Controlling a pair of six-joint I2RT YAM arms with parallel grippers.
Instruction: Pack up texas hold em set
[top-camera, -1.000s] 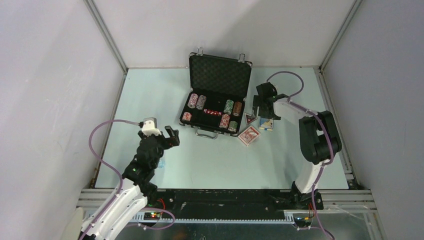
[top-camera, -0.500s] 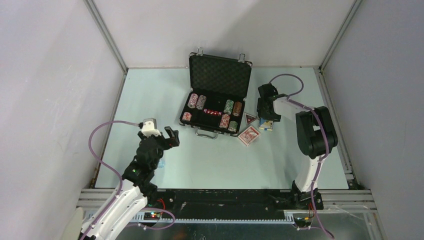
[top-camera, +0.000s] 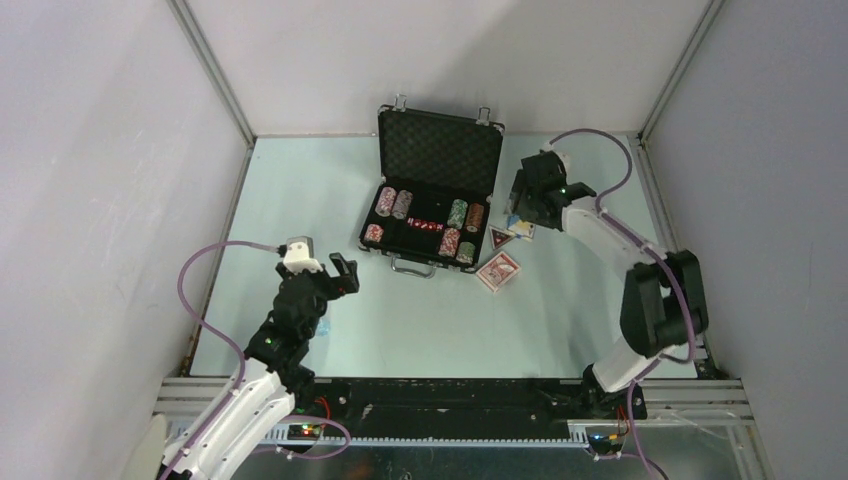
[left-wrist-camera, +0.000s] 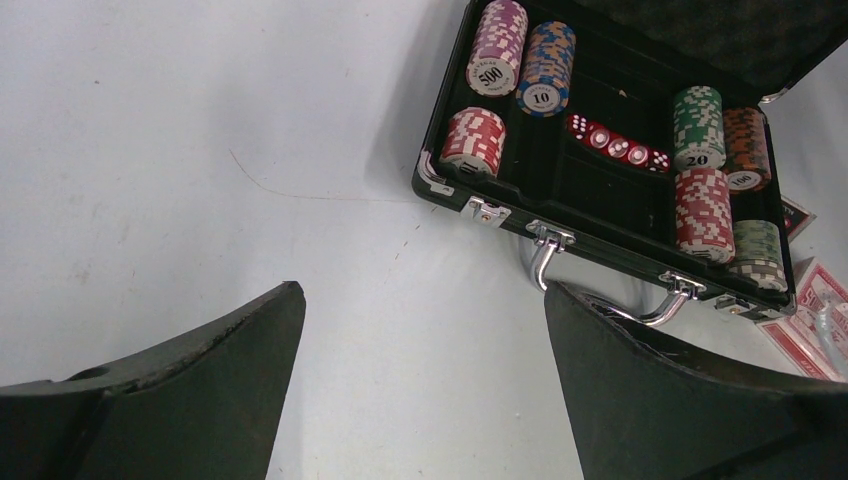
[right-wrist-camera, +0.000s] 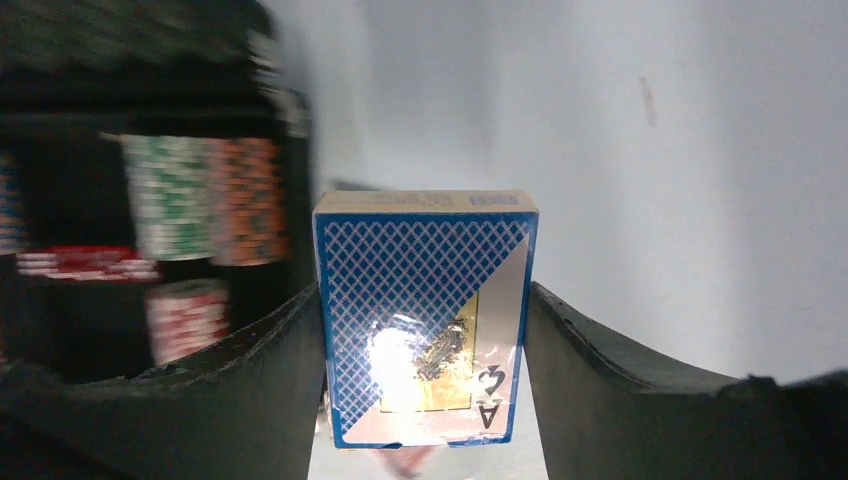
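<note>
The black briefcase (top-camera: 432, 205) lies open at the table's back, with chip stacks (top-camera: 458, 228) and red dice (top-camera: 427, 224) inside; it also shows in the left wrist view (left-wrist-camera: 610, 190). My right gripper (top-camera: 520, 222) is shut on the blue card deck (right-wrist-camera: 425, 315) and holds it above the table just right of the case. The red card deck (top-camera: 498, 270) and the small triangular piece (top-camera: 500, 238) lie on the table beside the case. My left gripper (top-camera: 338, 275) is open and empty, left of and nearer than the case, over bare table (left-wrist-camera: 425, 330).
Grey walls and metal rails enclose the light table (top-camera: 300, 190). The case's metal handle (left-wrist-camera: 600, 295) sticks out toward the arms. The right arm's purple cable (top-camera: 600, 140) loops over the back right corner.
My right gripper has lifted the blue deck off the table and moved it back and up beside the case; the arm has stretched out. The left arm has not moved.
</note>
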